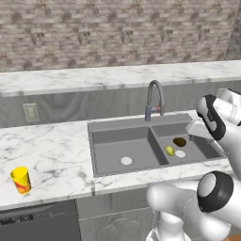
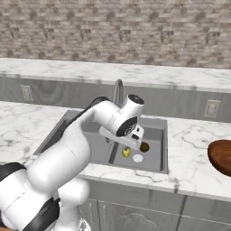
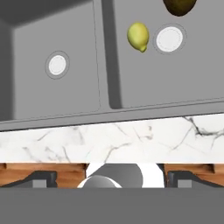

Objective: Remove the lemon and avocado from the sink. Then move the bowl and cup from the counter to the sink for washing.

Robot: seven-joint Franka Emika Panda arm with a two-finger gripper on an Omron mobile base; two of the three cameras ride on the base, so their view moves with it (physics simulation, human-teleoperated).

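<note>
Grey rectangular double-basin sink [image 1: 123,141] as landmark. Nothing done yet, by look of it: small yellow-green oval lemon [image 3: 138,36] and dark, almost black avocado [image 3: 179,6] both lie in sink's right basin, lemon just beside white drain, avocado behind drain. Yellow tapered cup [image 1: 20,180] stands on marble counter well left of sink; reddish-brown wooden bowl [image 2: 222,156] on counter right of sink. All four moves left. Gripper [image 2: 135,135] above counter's front edge, just in front of sink's divider, fingers spread fully, holding nothing. Count: one lemon, one avocado, one cup, one bowl, two basins.
</note>
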